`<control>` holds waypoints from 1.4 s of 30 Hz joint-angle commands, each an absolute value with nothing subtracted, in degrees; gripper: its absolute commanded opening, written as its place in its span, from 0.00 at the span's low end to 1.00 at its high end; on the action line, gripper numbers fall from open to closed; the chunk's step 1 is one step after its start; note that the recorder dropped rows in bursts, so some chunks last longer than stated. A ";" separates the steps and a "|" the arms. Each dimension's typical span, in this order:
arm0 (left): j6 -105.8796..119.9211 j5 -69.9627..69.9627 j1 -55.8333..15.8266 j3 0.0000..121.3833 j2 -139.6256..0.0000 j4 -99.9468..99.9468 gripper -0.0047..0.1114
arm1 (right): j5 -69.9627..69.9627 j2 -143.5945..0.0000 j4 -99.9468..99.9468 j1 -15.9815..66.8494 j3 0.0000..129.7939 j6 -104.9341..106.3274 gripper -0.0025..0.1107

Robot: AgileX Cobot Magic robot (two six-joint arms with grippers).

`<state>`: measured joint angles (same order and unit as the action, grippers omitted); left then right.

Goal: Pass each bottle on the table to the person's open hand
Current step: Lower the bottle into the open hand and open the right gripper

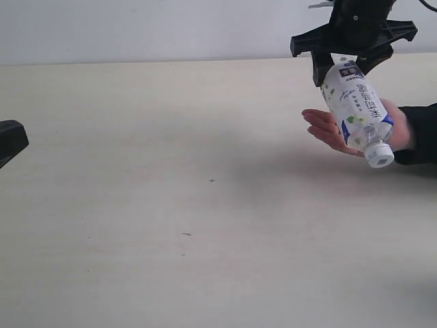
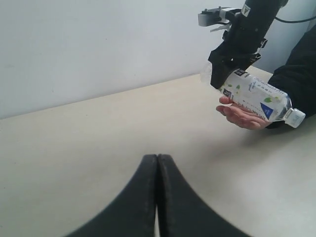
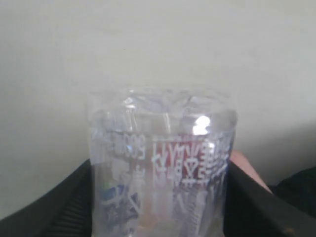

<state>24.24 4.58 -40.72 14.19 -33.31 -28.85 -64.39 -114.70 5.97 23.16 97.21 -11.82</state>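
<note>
While the right gripper [image 1: 343,67] hangs above the far right part of a pale beige counter [image 1: 171,178], its two black fingers [image 1: 319,68] are clamped on the base end of a small clear plastic bottle [image 1: 356,109]. This bottle is off the counter, tilted with its base up in the gripper and its white cap [image 1: 379,154] pointing down toward the near right. Its label [image 1: 362,102] is white with blue patches, small green leaf marks and dark printed characters. Directly under the bottle is a person's open hand [image 1: 331,130], palm up, reaching in from the right edge with a dark sleeve [image 1: 420,133] at the wrist. Whether the bottle rests on the palm or sits just above it cannot be told. Seen from the right wrist camera, the bottle's clear base fills the space between the two dark fingers, and a little of the hand shows beyond it. Well apart, at the far left, the left gripper [image 2: 157,160] sits low over the counter with its jaws pressed together on nothing. A few tiny dark specks [image 1: 212,180] dot the middle of the counter, and a plain white wall [image 1: 136,27] rises behind it.
</note>
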 commanded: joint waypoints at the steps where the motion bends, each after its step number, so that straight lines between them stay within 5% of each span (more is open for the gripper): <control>1: 23.87 4.93 -40.62 13.91 -32.97 -28.56 0.04 | -62.21 -113.99 10.19 23.30 96.22 -14.88 0.02; 13: 23.87 4.93 -40.62 13.91 -32.97 -28.56 0.04 | -64.94 -114.09 10.21 23.30 96.22 -14.74 0.03; 26: 23.87 4.93 -40.62 13.91 -32.97 -28.56 0.04 | -65.94 -115.31 7.95 23.30 96.22 -14.63 0.19; 42: 23.87 4.93 -40.62 13.91 -32.97 -28.56 0.04 | -62.43 -116.79 9.57 23.30 96.22 -14.63 0.68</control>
